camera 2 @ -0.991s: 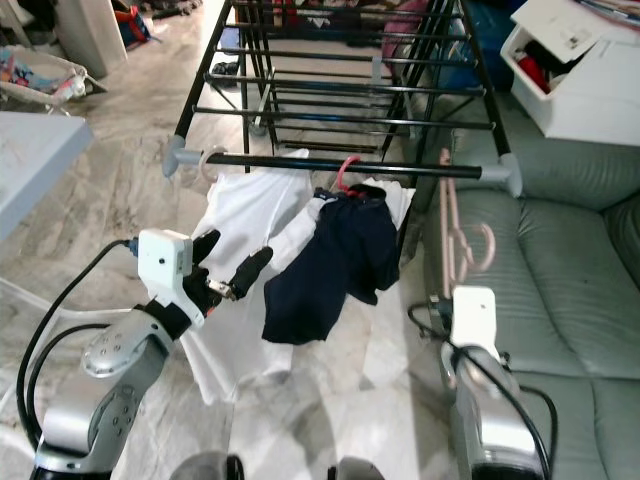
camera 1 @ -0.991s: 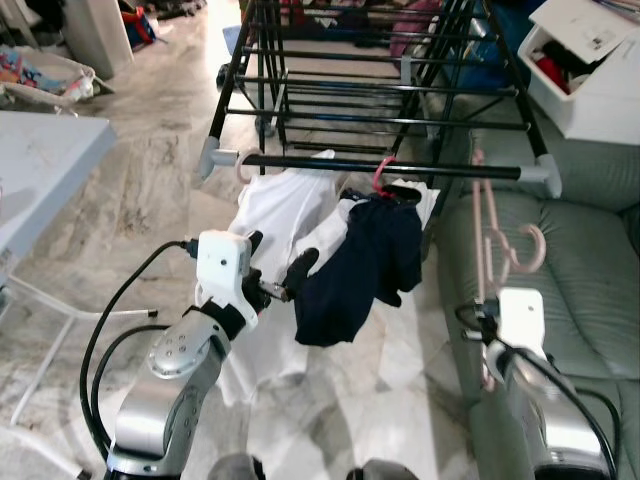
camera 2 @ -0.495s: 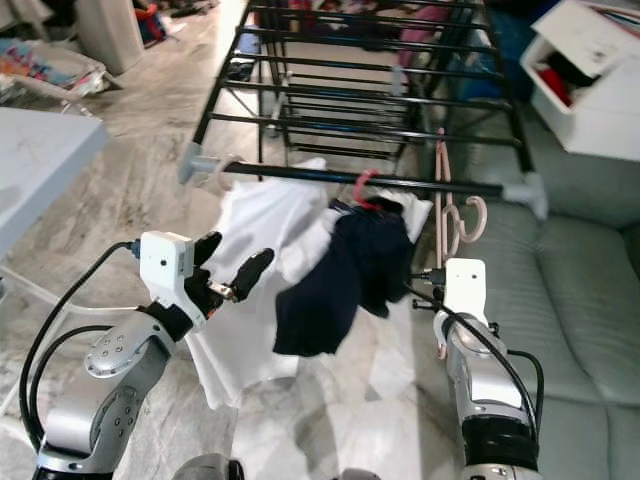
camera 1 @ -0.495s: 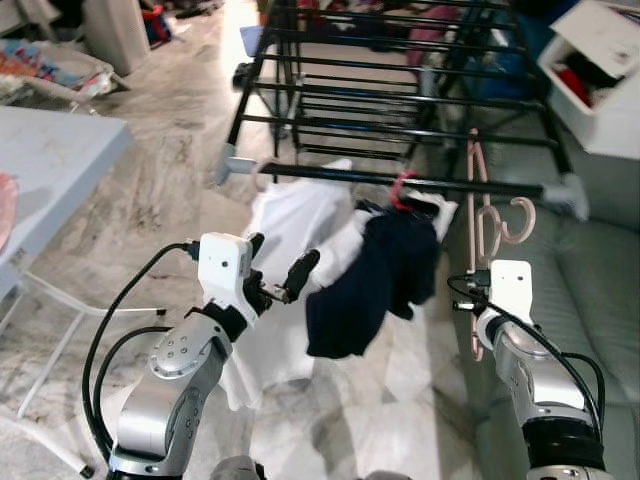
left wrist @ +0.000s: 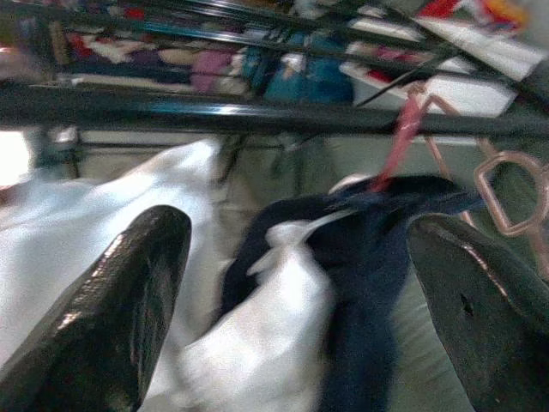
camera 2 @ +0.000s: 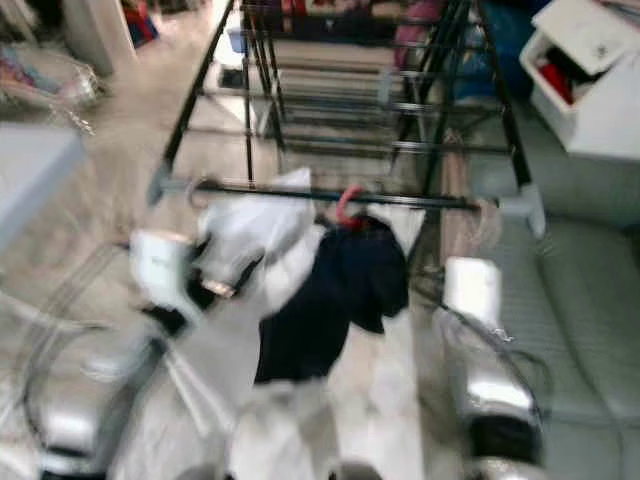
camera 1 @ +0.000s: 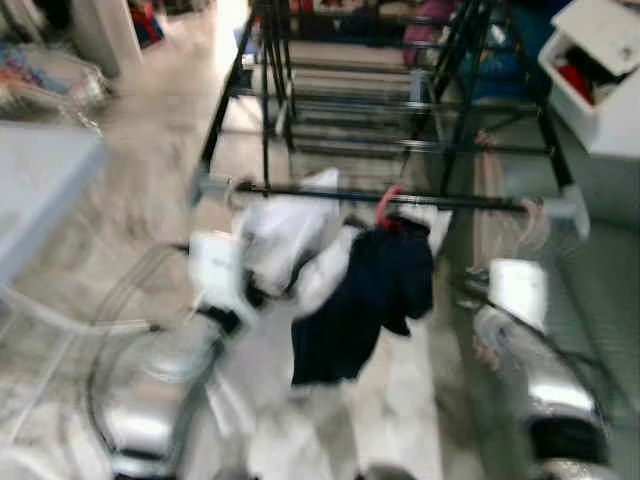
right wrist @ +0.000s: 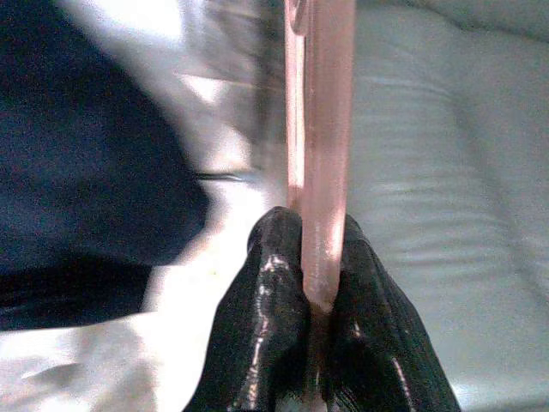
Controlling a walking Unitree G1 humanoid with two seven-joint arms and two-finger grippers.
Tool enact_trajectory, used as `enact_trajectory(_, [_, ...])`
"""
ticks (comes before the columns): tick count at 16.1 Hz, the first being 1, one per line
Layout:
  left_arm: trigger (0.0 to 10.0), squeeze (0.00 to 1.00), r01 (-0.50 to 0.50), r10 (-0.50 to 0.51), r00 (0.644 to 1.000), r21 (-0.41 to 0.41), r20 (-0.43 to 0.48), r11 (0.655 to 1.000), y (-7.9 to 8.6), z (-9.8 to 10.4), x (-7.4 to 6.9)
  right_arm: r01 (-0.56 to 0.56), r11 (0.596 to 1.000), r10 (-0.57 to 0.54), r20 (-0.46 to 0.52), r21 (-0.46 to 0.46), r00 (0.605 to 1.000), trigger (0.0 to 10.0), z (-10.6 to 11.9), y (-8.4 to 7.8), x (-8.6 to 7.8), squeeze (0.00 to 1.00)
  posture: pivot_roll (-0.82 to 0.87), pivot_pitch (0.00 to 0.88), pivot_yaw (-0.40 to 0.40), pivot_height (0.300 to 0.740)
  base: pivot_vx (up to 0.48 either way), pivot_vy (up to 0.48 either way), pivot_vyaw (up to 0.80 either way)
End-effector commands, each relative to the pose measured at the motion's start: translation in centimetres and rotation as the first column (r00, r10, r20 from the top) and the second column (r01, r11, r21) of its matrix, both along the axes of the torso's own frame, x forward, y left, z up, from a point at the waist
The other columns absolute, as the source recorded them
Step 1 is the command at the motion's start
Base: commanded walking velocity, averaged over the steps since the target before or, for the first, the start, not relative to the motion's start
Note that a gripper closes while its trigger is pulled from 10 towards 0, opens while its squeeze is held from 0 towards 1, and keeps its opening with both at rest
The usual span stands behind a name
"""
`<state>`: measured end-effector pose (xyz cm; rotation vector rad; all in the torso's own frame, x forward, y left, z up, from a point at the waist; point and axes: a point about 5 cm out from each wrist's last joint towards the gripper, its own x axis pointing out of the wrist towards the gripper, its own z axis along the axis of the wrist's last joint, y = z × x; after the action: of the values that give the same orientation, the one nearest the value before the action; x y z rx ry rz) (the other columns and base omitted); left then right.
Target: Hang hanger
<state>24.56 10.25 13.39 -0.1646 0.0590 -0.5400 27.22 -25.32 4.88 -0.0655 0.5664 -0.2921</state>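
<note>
The head views are blurred. My right gripper (right wrist: 316, 283) is shut on the lower end of a pink plastic hanger (right wrist: 319, 129). The hanger (camera 1: 492, 195) stands upright at the right end of the drying rack's black front rail (camera 1: 330, 192), with its blurred hook (camera 1: 530, 218) close to the rail. A white shirt (camera 1: 280, 225) and a navy garment (camera 1: 365, 300) on a red hanger (camera 1: 385, 205) hang from that rail. My left gripper (left wrist: 292, 300) is open and empty, just in front of the white shirt (left wrist: 77, 232).
A grey-green sofa (camera 1: 600, 330) runs along the right, close to my right arm. A white table (camera 1: 40, 190) stands at the left. A white bin (camera 1: 600, 70) with clothes sits at the back right. Marble floor (camera 1: 150, 130) lies between table and rack.
The whole picture has shifted and blurred, so the camera moved. My right gripper has raised the pink hanger towards the rail's right end. My left gripper sits closer to the white shirt.
</note>
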Motion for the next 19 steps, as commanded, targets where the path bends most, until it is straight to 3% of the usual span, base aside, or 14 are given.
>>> enact_trajectory(1, [10.0,0.0,-0.02,0.02,1.0,0.017,-0.001,1.0,0.9,0.0,0.0,0.001,1.0,-0.001,0.03,0.005,1.0,10.0,0.6,0.4,0.7,0.0,-0.01,0.054,-0.029,0.74,0.0,0.0,0.0])
enact_trajectory(6, [10.0,0.0,-0.02,0.02,1.0,0.025,-0.002,0.999,0.9,0.0,-0.2,-0.022,1.0,0.022,0.004,0.003,1.0,10.0,1.4,-0.3,2.4,0.0,0.01,0.061,-0.034,0.74,0.0,0.0,0.0])
enact_trajectory(9, [10.0,0.0,-0.029,0.029,1.0,0.037,-0.004,0.999,1.3,0.0,-0.4,-0.095,0.995,0.096,-0.059,0.019,0.994,10.0,1.6,-0.1,3.5,0.0,0.02,0.066,-0.04,0.74,0.0,0.0,0.0])
enact_trajectory(15, [10.0,0.0,-0.034,0.034,0.999,0.039,-0.006,0.999,1.2,0.0,-0.6,-0.2,0.976,0.213,-0.186,0.085,0.959,10.0,-0.7,1.4,2.7,0.0,0.02,0.069,-0.062,0.74,0.0,0.0,0.0])
enact_trajectory(19, [10.0,0.0,-0.036,0.037,0.999,0.042,-0.012,0.998,1.2,-0.1,-0.7,-0.174,0.979,0.193,-0.217,0.105,0.957,10.0,-1.7,1.2,2.1,0.0,0.03,0.068,-0.069,0.74,0.0,0.0,0.0])
